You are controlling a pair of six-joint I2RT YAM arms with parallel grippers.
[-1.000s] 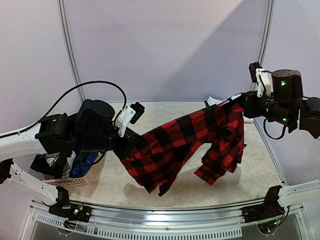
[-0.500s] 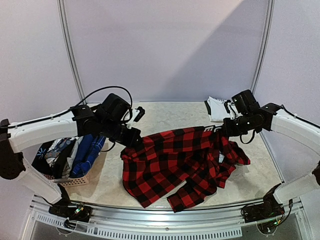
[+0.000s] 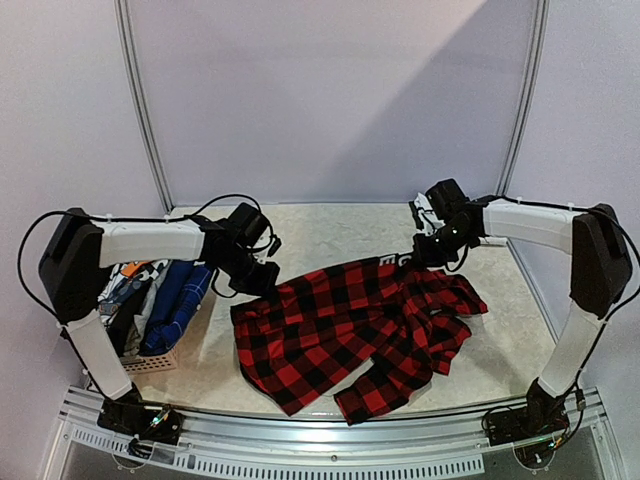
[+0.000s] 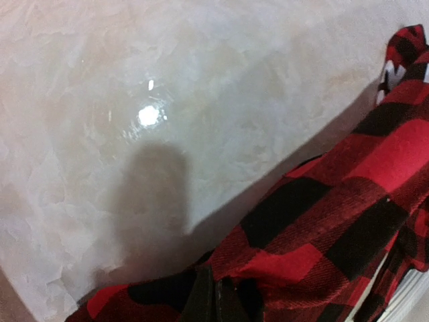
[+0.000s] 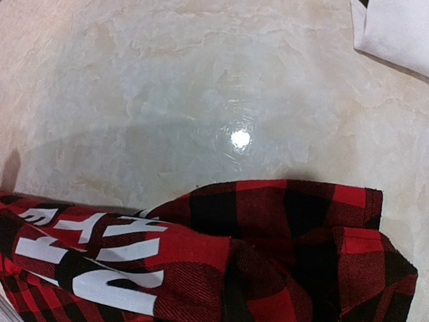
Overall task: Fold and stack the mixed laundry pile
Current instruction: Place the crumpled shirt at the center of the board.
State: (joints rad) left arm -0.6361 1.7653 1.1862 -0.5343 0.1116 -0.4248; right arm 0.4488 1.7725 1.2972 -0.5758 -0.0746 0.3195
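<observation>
A red-and-black plaid flannel shirt (image 3: 340, 330) lies on a pale marbled table (image 3: 320, 230); left gripper (image 3: 262, 282) pinches its left corner, right gripper (image 3: 428, 252) its far-right edge.

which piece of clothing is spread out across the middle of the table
The red-and-black plaid shirt with white lettering. The white piece lies at the far right edge, and the blue clothes are stuffed in the basket on the left.

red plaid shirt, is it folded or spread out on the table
Spread, not folded: the red plaid shirt lies opened out and rumpled across the table, one sleeve trailing toward the near edge.
</observation>
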